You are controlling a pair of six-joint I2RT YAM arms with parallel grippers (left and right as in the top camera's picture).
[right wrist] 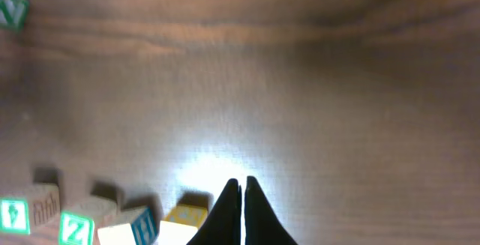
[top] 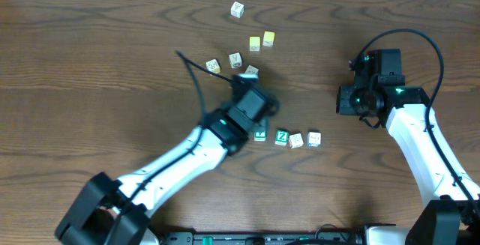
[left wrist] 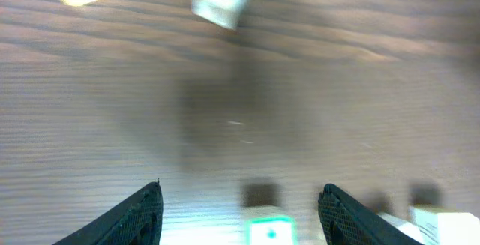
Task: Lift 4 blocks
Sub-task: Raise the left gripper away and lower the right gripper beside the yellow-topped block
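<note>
The left gripper (left wrist: 240,192) is spread apart, nothing between its fingers; the right gripper (right wrist: 241,189) is pressed together, empty, over the tabletop (right wrist: 315,88).

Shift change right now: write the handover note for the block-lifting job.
Left end effector: open, well above the table, not gripping anything.
Right end effector: shut, empty, over bare wood beside the row.
Blocks: a green one, the green Z block, the red-print block and the blue-print block sit in a row on the table.
Done: cannot tell from here; none is in the air.
Left: probably move to a block and lift it.
</note>
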